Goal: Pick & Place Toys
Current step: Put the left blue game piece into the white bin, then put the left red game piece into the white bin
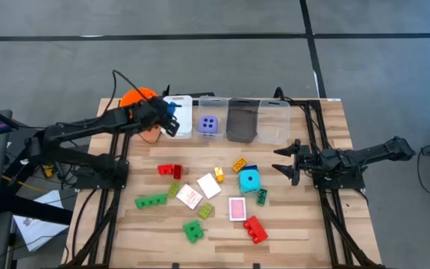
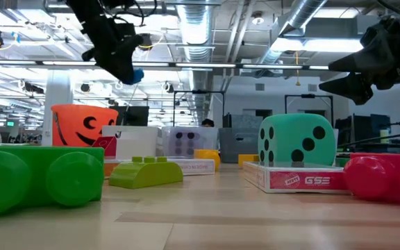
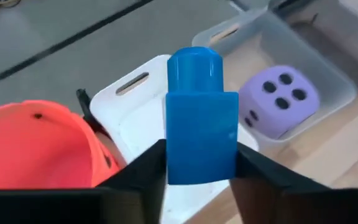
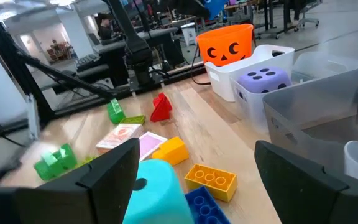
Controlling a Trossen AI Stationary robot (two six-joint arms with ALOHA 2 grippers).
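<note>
Left wrist view, blue brick [image 3: 202, 118] gripped in left tool [image 3: 197, 163], over white bin [image 3: 129, 106].

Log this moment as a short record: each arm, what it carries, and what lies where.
left gripper: raised over the white bin, fingers around a blue brick
right gripper: fingers open, nothing held, hovering right of the cyan die
purple die: inside a clear bin
orange bucket: at the row's left end
loose on the table: red, green and yellow bricks, cards
</note>
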